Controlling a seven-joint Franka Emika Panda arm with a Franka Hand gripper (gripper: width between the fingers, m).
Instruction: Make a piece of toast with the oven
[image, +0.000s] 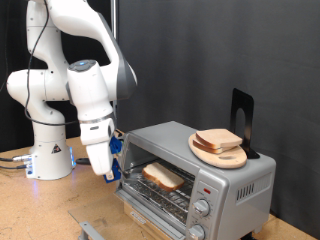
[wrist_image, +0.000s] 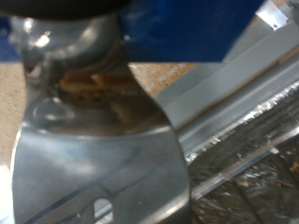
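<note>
The silver toaster oven (image: 215, 185) stands at the exterior view's right, with two round knobs (image: 203, 198) on its front. A slice of toast (image: 162, 177) lies inside on the wire rack (image: 165, 197). More bread slices (image: 217, 139) lie on a round wooden board (image: 222, 154) on top of the oven. My gripper (image: 109, 170) hangs at the oven's left front corner, close to the door's edge; a shiny metal piece is held between its fingers. The wrist view is blurred and filled by shiny metal (wrist_image: 103, 140), with the rack's wires (wrist_image: 252, 177) beside it.
The arm's white base (image: 48, 150) stands on the wooden table (image: 40, 215) at the exterior view's left. A black stand (image: 243, 115) rises behind the board. A grey metal piece (image: 92, 231) lies at the exterior view's bottom edge. A black curtain hangs behind.
</note>
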